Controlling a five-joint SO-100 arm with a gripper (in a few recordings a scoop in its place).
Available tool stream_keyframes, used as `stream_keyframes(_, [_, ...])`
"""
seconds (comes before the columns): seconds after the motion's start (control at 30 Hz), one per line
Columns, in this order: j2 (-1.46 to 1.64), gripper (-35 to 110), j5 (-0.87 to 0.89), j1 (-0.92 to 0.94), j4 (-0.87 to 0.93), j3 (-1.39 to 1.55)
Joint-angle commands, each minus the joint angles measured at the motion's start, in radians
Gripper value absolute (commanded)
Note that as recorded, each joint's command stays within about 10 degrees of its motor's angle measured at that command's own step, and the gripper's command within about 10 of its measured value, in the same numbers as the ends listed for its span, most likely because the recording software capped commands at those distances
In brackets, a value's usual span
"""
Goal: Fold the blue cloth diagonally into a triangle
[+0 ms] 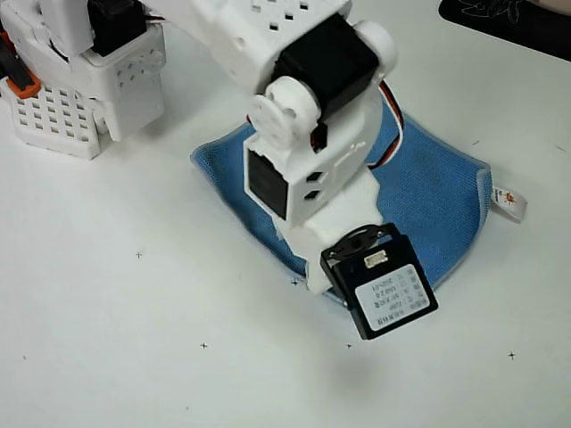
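Gripper fingers hidden under the white arm [303,152] and its black servo block [379,283] in the overhead view, so cannot tell whether they stand apart, together or clamped on anything. Wrist end sits low over the near edge of the blue cloth [437,192], about the middle of that edge.

Blue cloth lies flat-ish on the white worktop [134,357], centre to centre-right of the picture, mostly covered by the arm. Visible parts: a left corner poking out beside the arm, a broad patch on the right, a strip along the lower edge. Pale stitched border runs along the right edge. Small white tag [510,202] with a red-orange mark sticks out at the right corner, lying on the worktop. Fold state can't be judged, too much covered.

Arm base [80,98] stands top left, apart from the cloth. Dark mat [508,22] at the top right corner, well apart. Open worktop left, below and right of the cloth, with small black cross marks [203,345] scattered on it.
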State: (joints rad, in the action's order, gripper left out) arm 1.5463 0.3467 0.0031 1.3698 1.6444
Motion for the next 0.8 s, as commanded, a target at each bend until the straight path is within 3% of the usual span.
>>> stream_keyframes(0.0, [0.006, 28, 0.038, -0.038, 0.014, -0.109])
stream_keyframes(0.4, [-0.15, 28, 0.187, -0.106, 0.06, -0.262])
stream_keyframes(0.77, [0.017, 28, 0.074, 0.026, 0.1, -0.187])
